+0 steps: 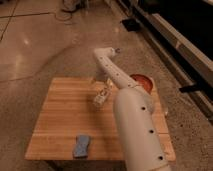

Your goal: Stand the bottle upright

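Note:
The bottle [101, 97] is small and pale with a white label. It lies tilted on the wooden table [60, 115], near the table's middle toward the far edge. My white arm [135, 125] rises from the lower right, bends at the elbow over the far edge, and points down. The gripper [99, 77] hangs just beyond and above the bottle, close to the table's far edge. Whether it touches the bottle does not show.
A blue sponge [81, 145] lies near the table's front edge, left of my arm. A red-orange bowl [141, 80] sits at the far right corner, partly behind the arm. Speckled floor surrounds the table; dark furniture runs along the right.

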Controlling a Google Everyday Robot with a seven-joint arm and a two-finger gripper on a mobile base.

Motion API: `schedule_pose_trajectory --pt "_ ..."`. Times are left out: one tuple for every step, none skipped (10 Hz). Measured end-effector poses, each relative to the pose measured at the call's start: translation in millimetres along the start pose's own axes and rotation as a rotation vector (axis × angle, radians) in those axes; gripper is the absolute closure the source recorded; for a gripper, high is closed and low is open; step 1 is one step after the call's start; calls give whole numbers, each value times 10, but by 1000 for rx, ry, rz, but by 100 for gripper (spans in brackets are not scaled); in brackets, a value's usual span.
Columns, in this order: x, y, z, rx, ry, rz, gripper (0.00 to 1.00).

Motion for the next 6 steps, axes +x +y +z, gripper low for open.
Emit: schedule_pose_trajectory --pt "22 96 31 -15 2 9 20" --pt "27 158 65 -30 0 16 20" --pt "30 205 98 -43 -1 22 20" --pt "32 233 128 -55 -1 24 20" --pt "29 247 173 -71 -3 25 20" --pt "25 245 206 -82 -5 24 20"
